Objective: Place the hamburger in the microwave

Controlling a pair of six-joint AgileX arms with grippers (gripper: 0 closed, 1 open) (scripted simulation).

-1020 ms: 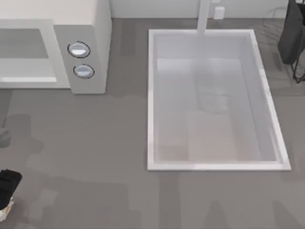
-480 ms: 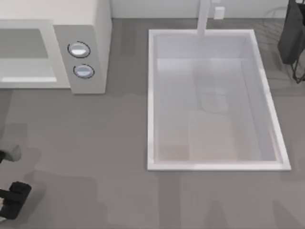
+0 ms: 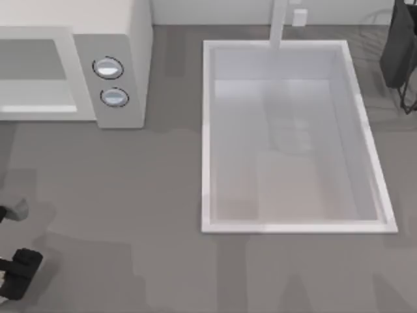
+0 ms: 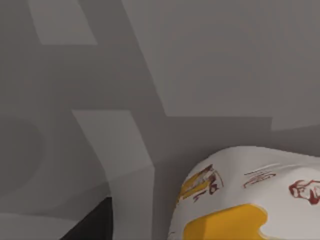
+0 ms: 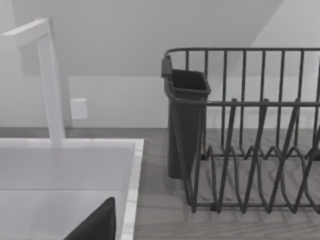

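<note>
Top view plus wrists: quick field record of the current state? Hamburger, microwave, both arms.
hamburger: white wrapper with yellow and red print, close under the left wrist camera, on the grey counter
microwave: far left of the table, cavity facing front, two knobs
left pincer: at the near left edge, finger state unclear
right arm: parked far right by the dish rack
sink: centre-right
hamburger in microwave: not yet

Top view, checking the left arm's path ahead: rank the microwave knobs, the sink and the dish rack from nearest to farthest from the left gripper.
From the left gripper at the near left edge:
1. Microwave knobs, far left, on the microwave side panel.
2. Sink, centre right.
3. Dish rack, far right corner.
</note>
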